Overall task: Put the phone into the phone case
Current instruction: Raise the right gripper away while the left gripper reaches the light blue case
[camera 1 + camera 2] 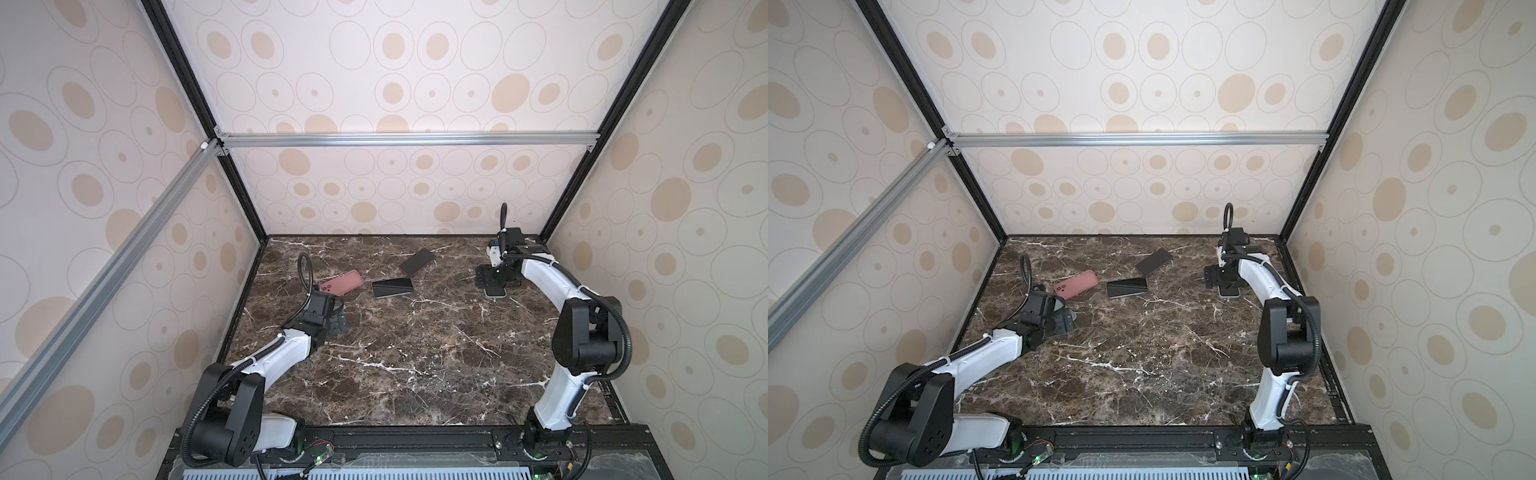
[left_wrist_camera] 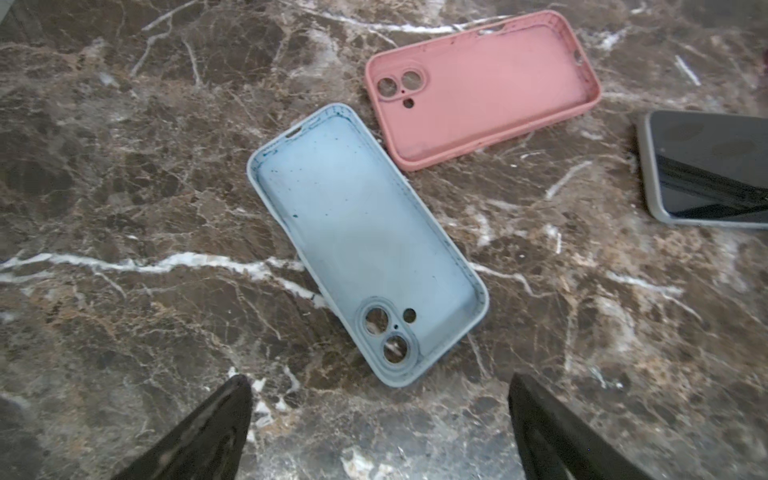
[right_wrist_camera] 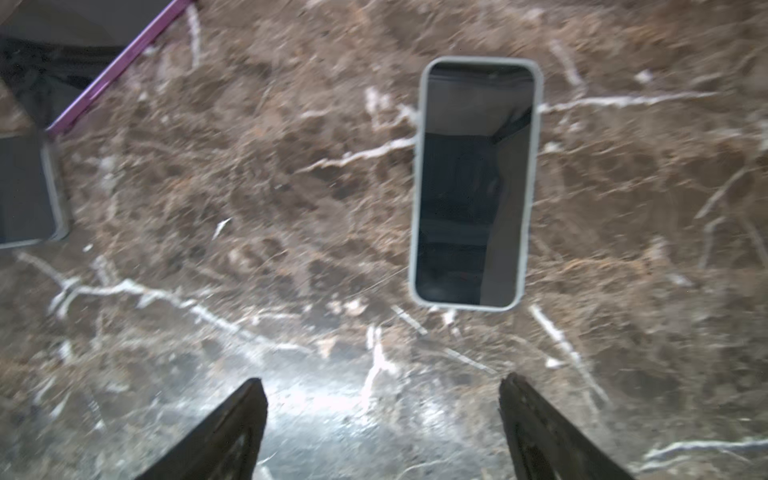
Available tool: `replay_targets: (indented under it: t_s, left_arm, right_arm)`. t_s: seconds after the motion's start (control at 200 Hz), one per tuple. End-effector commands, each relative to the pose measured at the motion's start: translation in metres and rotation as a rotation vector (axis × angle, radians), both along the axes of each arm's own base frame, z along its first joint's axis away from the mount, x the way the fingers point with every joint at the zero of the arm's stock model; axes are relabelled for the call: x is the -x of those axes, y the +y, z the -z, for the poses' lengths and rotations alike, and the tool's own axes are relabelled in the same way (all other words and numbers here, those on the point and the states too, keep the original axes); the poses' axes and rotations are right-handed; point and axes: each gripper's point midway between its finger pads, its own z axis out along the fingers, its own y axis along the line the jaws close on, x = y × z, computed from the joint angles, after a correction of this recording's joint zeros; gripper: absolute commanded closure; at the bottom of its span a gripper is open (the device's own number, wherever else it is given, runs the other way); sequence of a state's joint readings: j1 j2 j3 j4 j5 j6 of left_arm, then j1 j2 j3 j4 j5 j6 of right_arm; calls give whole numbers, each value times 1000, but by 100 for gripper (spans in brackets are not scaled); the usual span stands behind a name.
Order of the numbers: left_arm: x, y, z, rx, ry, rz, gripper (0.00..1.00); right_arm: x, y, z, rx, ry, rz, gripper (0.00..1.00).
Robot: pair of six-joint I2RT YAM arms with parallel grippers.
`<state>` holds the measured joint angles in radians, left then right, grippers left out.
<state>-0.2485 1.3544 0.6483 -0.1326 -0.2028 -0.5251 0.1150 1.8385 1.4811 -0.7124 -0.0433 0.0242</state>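
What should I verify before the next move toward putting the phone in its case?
1. Left gripper open and empty: ok.
2. Right gripper open and empty: ok.
3. Light-blue silicone phone case lying hollow side up, empty: ok.
4. Black-screened phone with pale rim lying flat, screen up, nothing touching it: ok.
5. Phone between the right gripper's jaws: not ok, it lies ahead of them.
6. Phone matches the blue case: cannot tell.

The left arm (image 1: pixel 291 349) stretches low along the left side, its left gripper (image 2: pixel 378 377) spread wide and empty. The right arm (image 1: pixel 540 278) arches to the far right, its right gripper (image 3: pixel 383 377) pointing down, equally wide.
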Motion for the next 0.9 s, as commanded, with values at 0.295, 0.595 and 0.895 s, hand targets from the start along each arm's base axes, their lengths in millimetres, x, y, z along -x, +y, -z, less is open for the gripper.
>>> replay_targets:
  t_s: [0.295,0.595,0.895]
  left_arm:
    - [-27,26,17,75,2,-139,23]
    - [-22,32,39,53,45,-170,44]
    - [-16,45,45,-12,64,-196,75]
  right_arm:
    - [57,105,12,-105,42,-279,19]
    - [67,113,13,-141,38,-255,18]
    - [69,117,15,-167,54,-246,18]
